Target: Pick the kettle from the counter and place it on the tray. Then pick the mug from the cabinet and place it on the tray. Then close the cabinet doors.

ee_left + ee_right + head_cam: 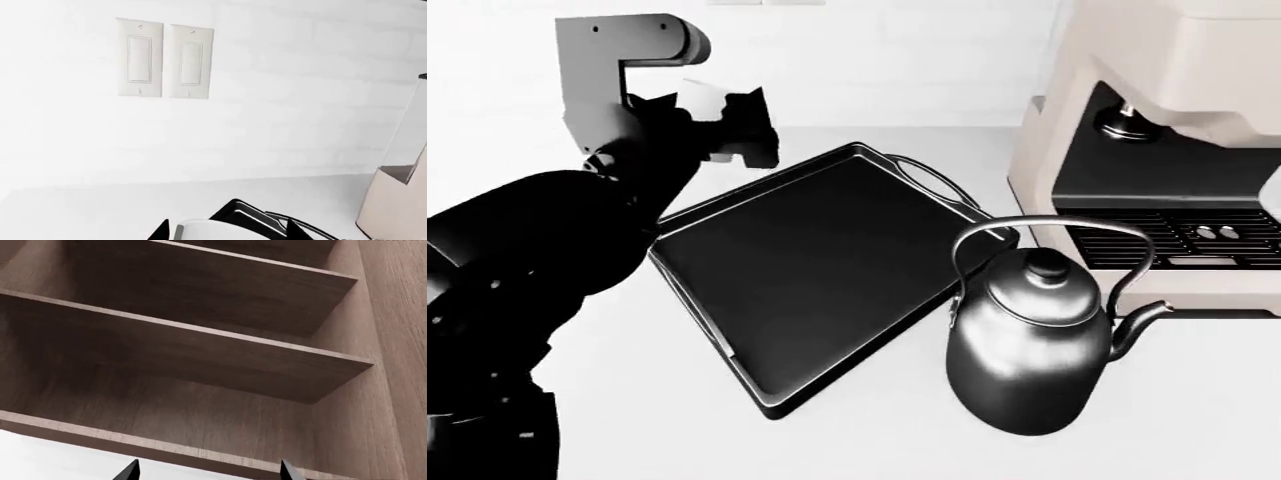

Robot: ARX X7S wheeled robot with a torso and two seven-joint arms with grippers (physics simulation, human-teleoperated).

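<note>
The dark steel kettle (1028,350) stands upright on the white counter (1174,420), just off the near right edge of the black tray (814,250). My left gripper (714,120) hovers above the tray's far left corner, shut on the white mug (701,100). In the left wrist view the mug (207,231) sits between the two fingertips of the left gripper (227,231), with the tray (250,216) below. My right gripper (209,472) is open with nothing between its tips, facing the cabinet's wooden shelves (200,345). An open cabinet door is in view at the right edge of the right wrist view.
A cream espresso machine (1161,150) stands at the right, close behind the kettle; its side (400,200) shows in the left wrist view. Two light switches (165,60) are on the white wall behind the counter.
</note>
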